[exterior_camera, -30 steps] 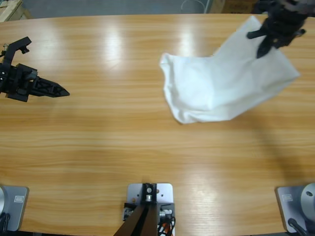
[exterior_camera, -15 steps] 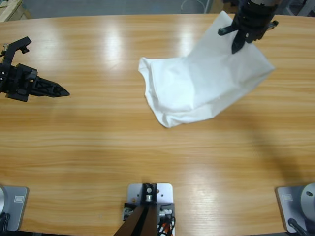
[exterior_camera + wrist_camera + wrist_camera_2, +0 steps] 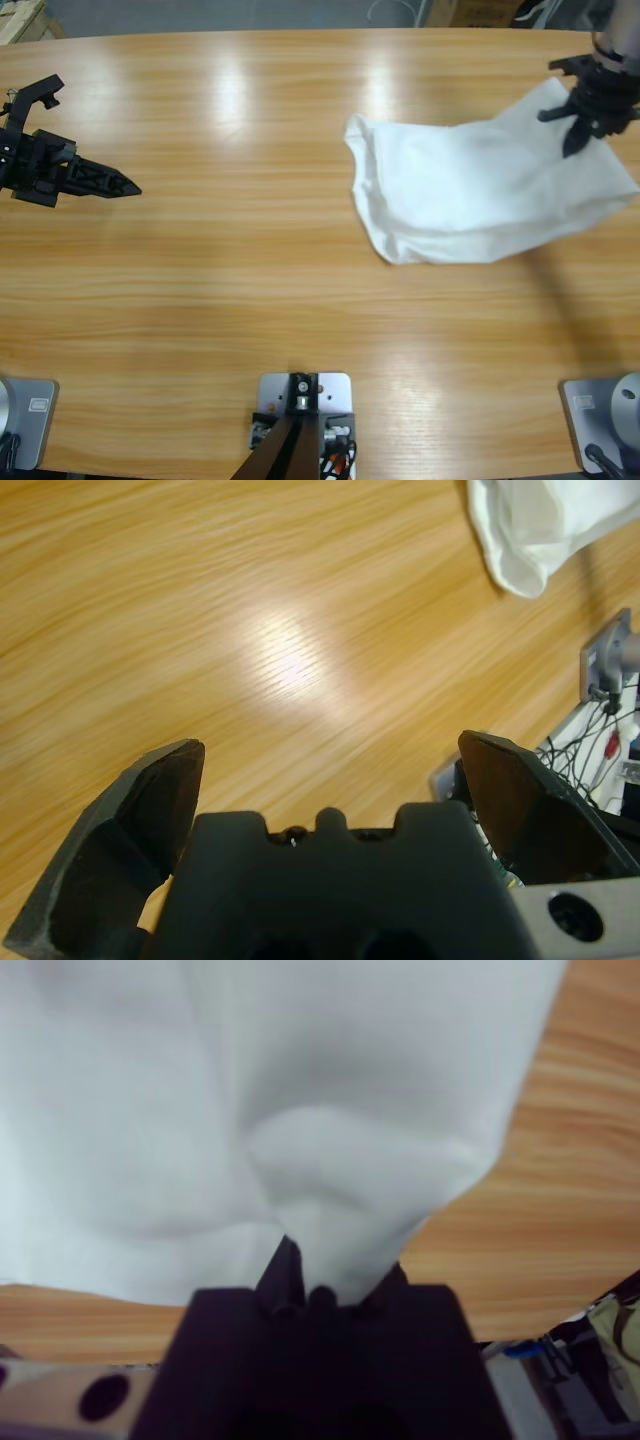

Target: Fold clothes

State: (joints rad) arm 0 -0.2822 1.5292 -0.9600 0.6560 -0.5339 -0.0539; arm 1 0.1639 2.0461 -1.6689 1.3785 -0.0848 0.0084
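One white T-shirt hangs from the right gripper over the right half of the wooden table.

The middle of its right edge is pinched between the right jaws near the table's far right edge, so that end is lifted while the bunched left end trails down toward the middle of the table. In the right wrist view the cloth bulges straight out of the clamped jaws. The left gripper sits well apart at the table's left side, its jaws spread and empty over bare wood.
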